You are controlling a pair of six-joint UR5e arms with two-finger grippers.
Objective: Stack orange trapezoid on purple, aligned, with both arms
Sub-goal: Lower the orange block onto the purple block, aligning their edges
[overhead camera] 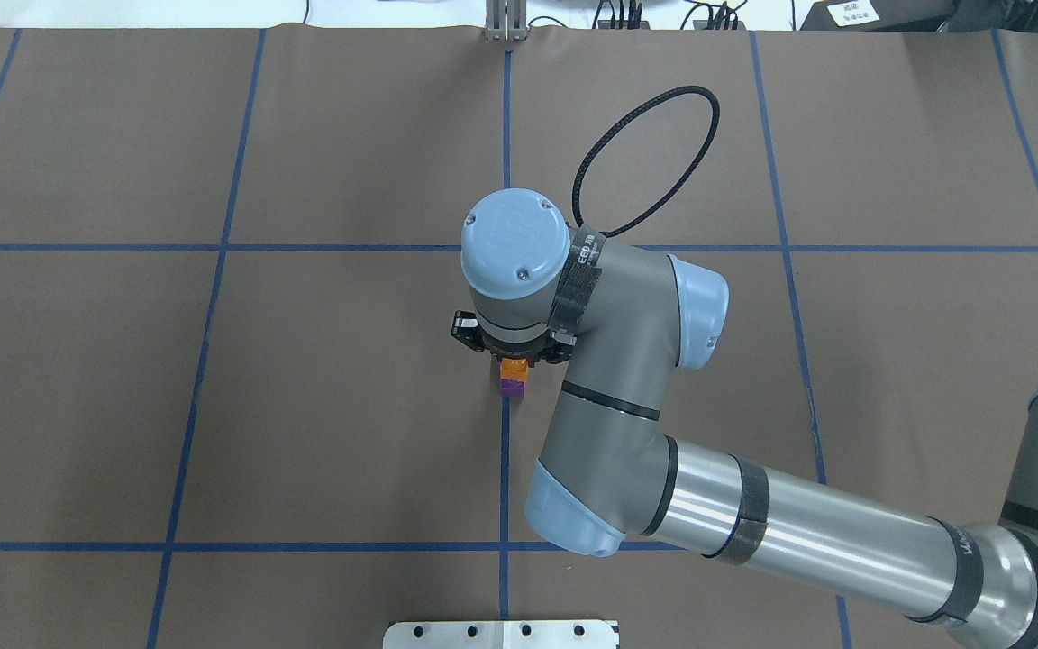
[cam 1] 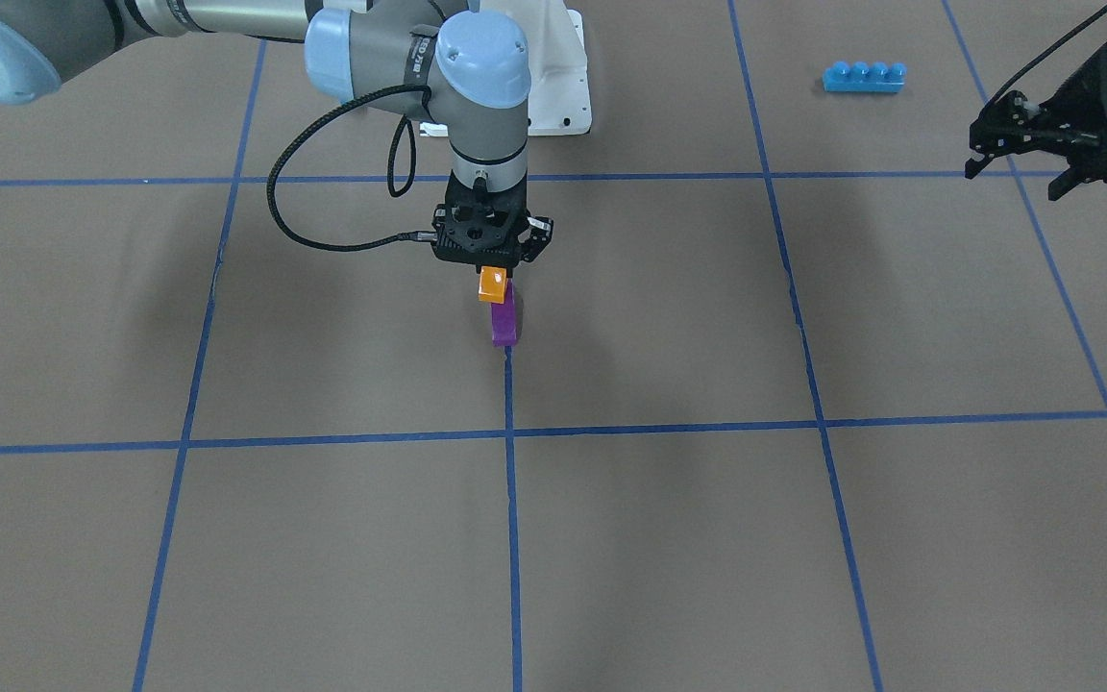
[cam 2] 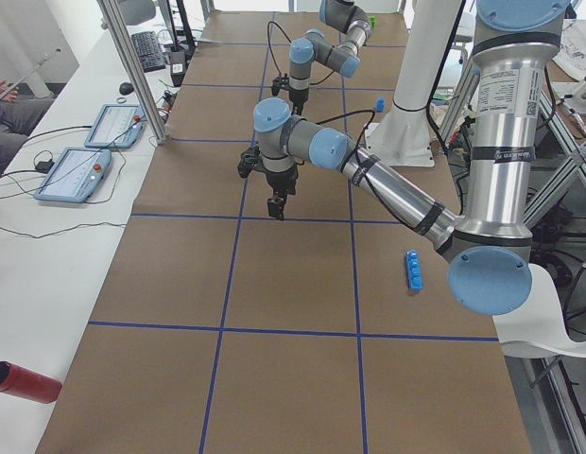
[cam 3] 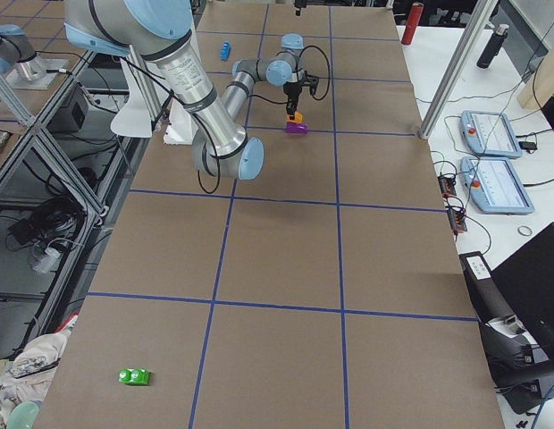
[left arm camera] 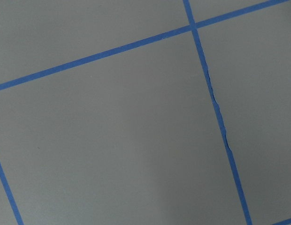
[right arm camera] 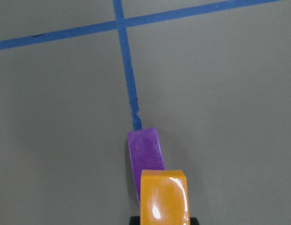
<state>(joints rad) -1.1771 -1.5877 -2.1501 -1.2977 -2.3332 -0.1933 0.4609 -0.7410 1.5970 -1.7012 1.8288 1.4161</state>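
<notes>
Closely above purple (cam 1: 505, 323), orange trapezoid (cam 1: 492, 285) hangs.

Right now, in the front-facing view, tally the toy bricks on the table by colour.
Orange: 1, the orange trapezoid
Purple: 1, the purple brick
Blue: 1, the long four-stud brick
Total: 3

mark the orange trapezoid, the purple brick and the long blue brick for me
orange trapezoid (cam 1: 491, 285): exterior front-facing view, on its glossy front face.
purple brick (cam 1: 505, 325): exterior front-facing view, on its visible side face.
long blue brick (cam 1: 863, 81): exterior front-facing view, on its body just under the studs.
</notes>
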